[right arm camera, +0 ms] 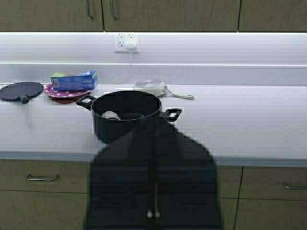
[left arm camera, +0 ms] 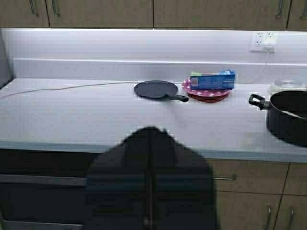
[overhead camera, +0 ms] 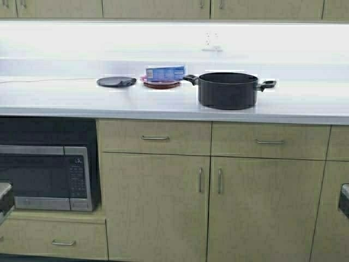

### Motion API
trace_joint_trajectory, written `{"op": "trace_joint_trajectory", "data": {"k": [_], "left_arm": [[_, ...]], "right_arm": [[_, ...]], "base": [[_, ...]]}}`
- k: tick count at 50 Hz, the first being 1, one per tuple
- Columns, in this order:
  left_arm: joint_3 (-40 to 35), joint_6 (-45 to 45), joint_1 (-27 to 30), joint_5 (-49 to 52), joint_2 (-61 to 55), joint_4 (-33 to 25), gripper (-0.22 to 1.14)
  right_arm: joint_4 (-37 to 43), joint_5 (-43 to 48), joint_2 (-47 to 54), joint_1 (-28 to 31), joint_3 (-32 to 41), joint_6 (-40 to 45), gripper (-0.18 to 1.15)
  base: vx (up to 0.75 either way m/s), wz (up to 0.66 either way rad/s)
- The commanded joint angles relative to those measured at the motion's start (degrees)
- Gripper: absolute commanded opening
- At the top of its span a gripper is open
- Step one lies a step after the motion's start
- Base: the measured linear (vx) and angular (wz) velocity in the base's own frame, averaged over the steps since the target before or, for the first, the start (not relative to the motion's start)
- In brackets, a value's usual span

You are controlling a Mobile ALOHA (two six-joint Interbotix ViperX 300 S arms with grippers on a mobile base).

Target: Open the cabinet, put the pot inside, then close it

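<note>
Cabinet [overhead camera: 158, 7] doors run shut across the top edge of the frame, so opening them is the first step, not yet begun; it calls for an arm to rise to the handles. Pot [overhead camera: 228, 90] sits on the worktop [overhead camera: 65, 101], right of centre. Both claws hang low, pressed together: left gripper [left arm camera: 150, 143] well apart from it, right gripper [right arm camera: 154, 139] facing it

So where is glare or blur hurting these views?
High view: the backsplash is blown out, fading the outlet, and the pot has a bright fringe. Both wrist views: the left gripper and right gripper are dark, unfocused masses.
</note>
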State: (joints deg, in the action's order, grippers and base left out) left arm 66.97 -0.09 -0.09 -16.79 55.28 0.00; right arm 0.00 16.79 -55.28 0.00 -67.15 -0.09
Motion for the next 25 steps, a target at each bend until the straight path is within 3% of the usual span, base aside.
{"op": "trace_joint_trajectory", "data": {"k": [1, 5, 25], "left_arm": [[1.2, 0.3, -0.7, -3.4, -1.1, 0.4, -0.02], [1.2, 0.3, -0.7, -4.1, -1.2, 0.8, 0.07], [1.0, -0.6, 0.8, -4.4, -1.4, 0.9, 0.02]], "right_arm": [[0.1, -0.1, 0.6, 0.3, -0.5, 0.4, 0.07], [0.0, -0.1, 0.7, 0.2, -0.7, 0.5, 0.09], [-0.5, -0.2, 1.0, 0.2, -0.3, 0.4, 0.07]], "base": [[0.04, 0.08], [0.05, 0.07], [0.16, 0.03]]}}
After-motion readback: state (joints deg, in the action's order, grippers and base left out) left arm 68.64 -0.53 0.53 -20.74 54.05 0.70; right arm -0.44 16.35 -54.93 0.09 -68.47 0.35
